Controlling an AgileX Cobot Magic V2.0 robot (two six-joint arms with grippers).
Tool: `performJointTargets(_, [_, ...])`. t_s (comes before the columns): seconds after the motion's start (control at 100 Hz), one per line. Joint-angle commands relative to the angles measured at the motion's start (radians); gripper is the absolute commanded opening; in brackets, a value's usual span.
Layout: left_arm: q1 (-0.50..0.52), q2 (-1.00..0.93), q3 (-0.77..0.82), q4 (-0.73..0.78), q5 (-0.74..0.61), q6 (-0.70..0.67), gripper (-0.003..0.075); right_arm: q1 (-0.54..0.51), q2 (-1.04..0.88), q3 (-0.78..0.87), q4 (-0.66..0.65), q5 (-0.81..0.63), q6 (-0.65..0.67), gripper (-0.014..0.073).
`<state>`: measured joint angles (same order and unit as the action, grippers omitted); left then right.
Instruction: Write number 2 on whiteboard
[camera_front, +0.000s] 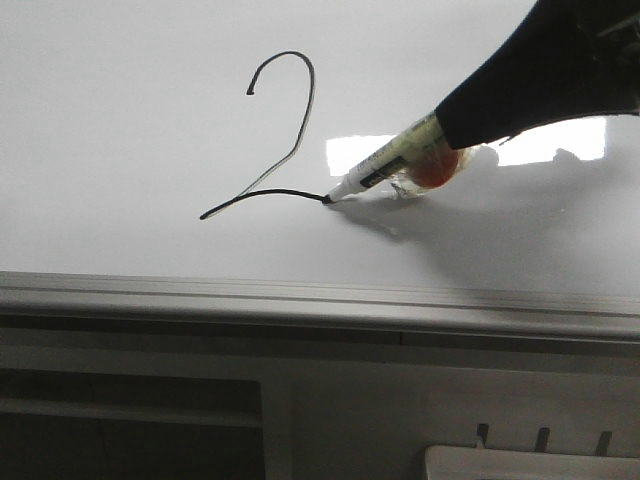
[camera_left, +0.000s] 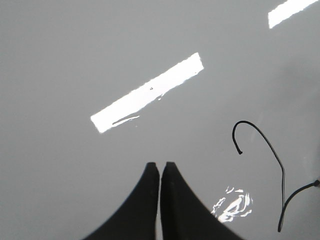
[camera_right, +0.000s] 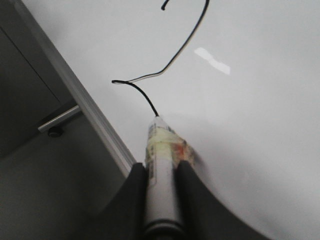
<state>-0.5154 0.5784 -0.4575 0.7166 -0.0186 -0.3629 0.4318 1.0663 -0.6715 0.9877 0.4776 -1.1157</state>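
The whiteboard (camera_front: 120, 150) fills most of the front view, with a grey metal rail along its near edge. On it is a thin black number 2 (camera_front: 296, 130) with a hooked top, a long diagonal and a base stroke that ends at the marker tip. My right gripper (camera_front: 455, 135) is shut on a white marker (camera_front: 385, 165), whose tip touches the board at the right end of the base stroke. In the right wrist view the marker (camera_right: 161, 165) sits between the two fingers. My left gripper (camera_left: 160, 167) is shut and empty over bare board, left of the digit (camera_left: 272, 150).
A bright rectangular light reflection (camera_front: 365, 150) lies on the board behind the marker. The grey rail (camera_front: 320, 300) runs across the front of the board. Below it are a dark recess (camera_front: 120, 430) and a white tray edge (camera_front: 530, 462) at lower right.
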Motion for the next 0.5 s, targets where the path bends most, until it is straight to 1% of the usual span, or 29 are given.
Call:
performJointTargets(0.0, [0.002, 0.004, -0.036, 0.041, -0.102, -0.011, -0.0020, -0.012, -0.016, -0.085, -0.001, 0.070, 0.000, -0.0056])
performJointTargets(0.04, [0.002, 0.005, -0.036, 0.061, -0.125, -0.011, -0.0020, -0.012, -0.016, -0.122, -0.001, 0.129, 0.000, -0.0056])
performJointTargets(0.09, [0.002, 0.012, -0.032, 0.073, -0.157, -0.011, -0.0020, -0.012, -0.009, -0.160, -0.004, 0.160, 0.000, -0.0055])
performJointTargets(0.24, [0.002, 0.073, -0.001, 0.084, -0.260, -0.011, -0.0020, 0.008, 0.024, -0.251, -0.071, 0.148, 0.000, -0.0056])
performJointTargets(0.37, [-0.017, 0.160, 0.020, 0.162, -0.386, -0.013, -0.0018, 0.057, 0.076, -0.308, -0.107, 0.138, 0.000, -0.0055])
performJointTargets(0.43, [-0.038, 0.210, 0.020, 0.195, -0.425, -0.013, 0.0011, 0.088, 0.098, -0.327, -0.148, 0.118, 0.000, -0.0056])
performJointTargets(0.49, [-0.057, 0.252, 0.020, 0.217, -0.441, -0.013, 0.0087, 0.124, 0.124, -0.341, -0.173, 0.099, 0.000, -0.0056])
